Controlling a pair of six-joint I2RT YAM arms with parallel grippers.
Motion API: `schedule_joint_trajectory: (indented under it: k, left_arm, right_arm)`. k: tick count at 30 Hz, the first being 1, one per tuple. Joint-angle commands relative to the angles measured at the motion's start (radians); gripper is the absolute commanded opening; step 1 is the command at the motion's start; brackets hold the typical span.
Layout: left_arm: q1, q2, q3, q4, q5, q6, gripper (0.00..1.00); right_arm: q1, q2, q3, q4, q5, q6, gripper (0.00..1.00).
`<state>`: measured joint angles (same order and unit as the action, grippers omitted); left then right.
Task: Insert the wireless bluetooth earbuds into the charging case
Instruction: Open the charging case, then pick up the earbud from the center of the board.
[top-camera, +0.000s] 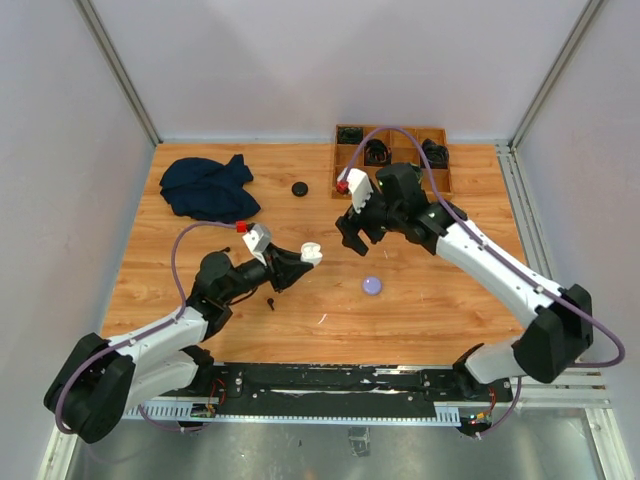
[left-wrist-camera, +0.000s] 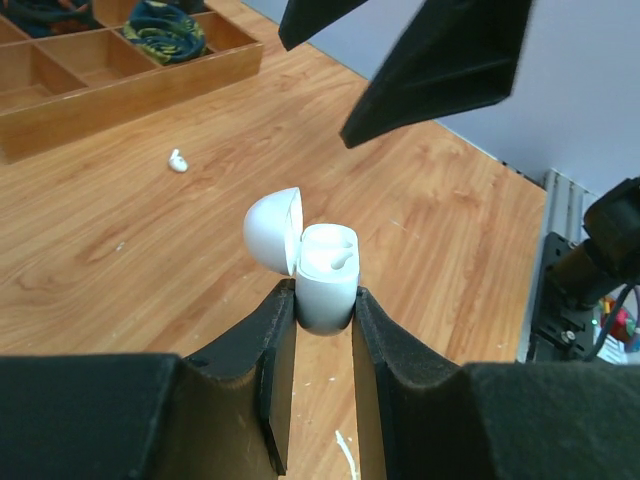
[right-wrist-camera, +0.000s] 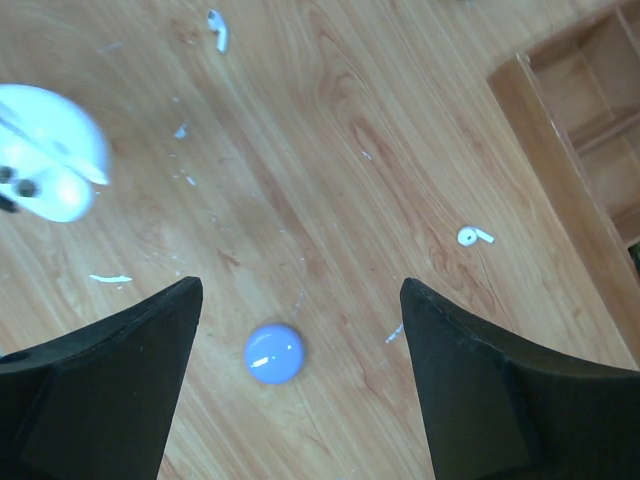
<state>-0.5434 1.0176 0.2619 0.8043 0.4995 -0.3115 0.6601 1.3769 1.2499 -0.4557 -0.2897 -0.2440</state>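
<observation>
Earbuds (right-wrist-camera: 472, 236) lie loose on the table (right-wrist-camera: 330, 150), two white ones well apart! Left arm (top-camera: 160, 345) stretches low and forward, left jaws clenched on the white charging case (left-wrist-camera: 325, 275), its lid flipped open. Right arm (top-camera: 500, 270) arches over the middle, right jaws spread wide, slanting down over bare table beyond a round purple case (right-wrist-camera: 274, 353).

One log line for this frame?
left gripper: shut on white case, lid open | right gripper: open, empty | white earbud: loose on table | purple case: closed, on table
</observation>
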Motion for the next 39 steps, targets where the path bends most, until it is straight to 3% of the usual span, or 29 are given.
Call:
schedule_joint_trajectory:
  k: [1, 6, 19, 31, 39]
  left_arm:
    - [0.018, -0.003, -0.036, 0.105, -0.032, 0.050, 0.00]
    - [0.019, 0.028, -0.089, 0.189, -0.022, 0.104, 0.00]
    - [0.018, 0.048, -0.103, 0.173, -0.025, 0.136, 0.00]
    - [0.018, 0.068, -0.093, 0.167, -0.007, 0.137, 0.00]
    - [0.018, 0.065, -0.090, 0.167, 0.010, 0.127, 0.00]
  right_arm:
    - [-0.077, 0.094, 0.050, 0.003, -0.028, 0.030, 0.81]
    - [-0.174, 0.265, 0.110, 0.020, -0.058, 0.033, 0.77]
    - [-0.296, 0.685, 0.365, 0.001, -0.129, -0.012, 0.67]
    - [-0.333, 0.787, 0.392, -0.024, -0.146, -0.009, 0.68]
    - [-0.331, 0.711, 0.284, -0.061, -0.155, 0.039, 0.58]
